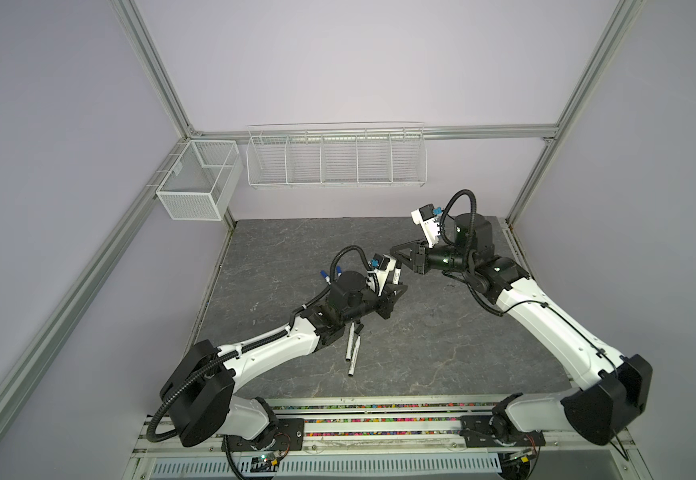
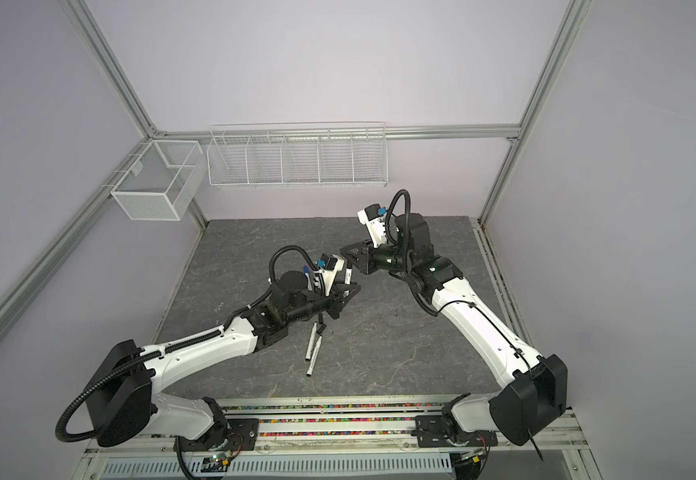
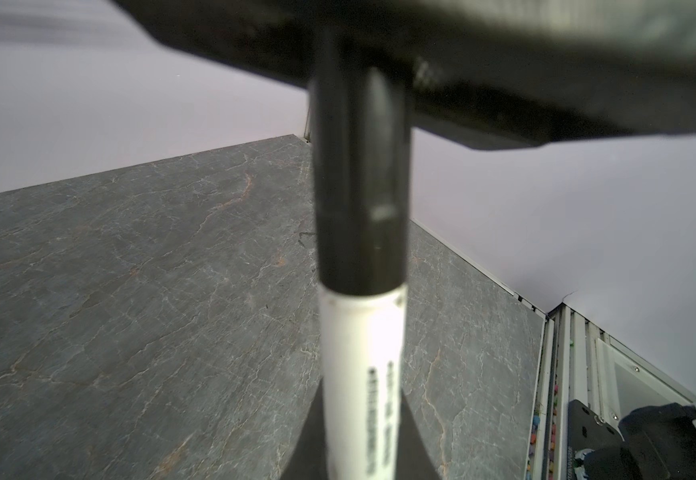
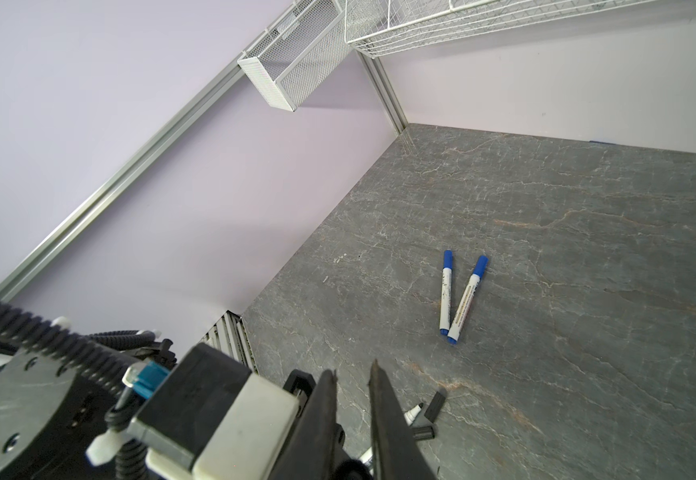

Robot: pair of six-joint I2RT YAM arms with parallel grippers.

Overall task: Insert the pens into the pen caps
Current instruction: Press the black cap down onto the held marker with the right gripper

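Observation:
My left gripper [image 3: 362, 461] is shut on a white pen [image 3: 360, 365] that stands up out of it. A black pen cap [image 3: 358, 187] sits on that pen's upper end. My right gripper [image 4: 352, 370] reaches over from the right, and its fingers are shut on the cap's top. In both top views the two grippers [image 1: 398, 289] [image 1: 396, 251] meet mid-table around this pen [image 1: 397, 276]. Two blue-capped pens [image 4: 446, 291] [image 4: 468, 299] lie side by side on the table. Two uncapped pens [image 1: 350, 340] [image 1: 354, 355] lie below my left arm, with two loose black caps [image 4: 435, 405] [image 4: 423, 432] by their tips.
The grey stone-patterned table [image 1: 421, 353] is walled by lilac panels. A white mesh box [image 1: 198, 178] hangs on the left wall and a wire rack [image 1: 335, 158] on the back wall above it. Rails holding coloured bits [image 1: 379, 419] run along the front edge.

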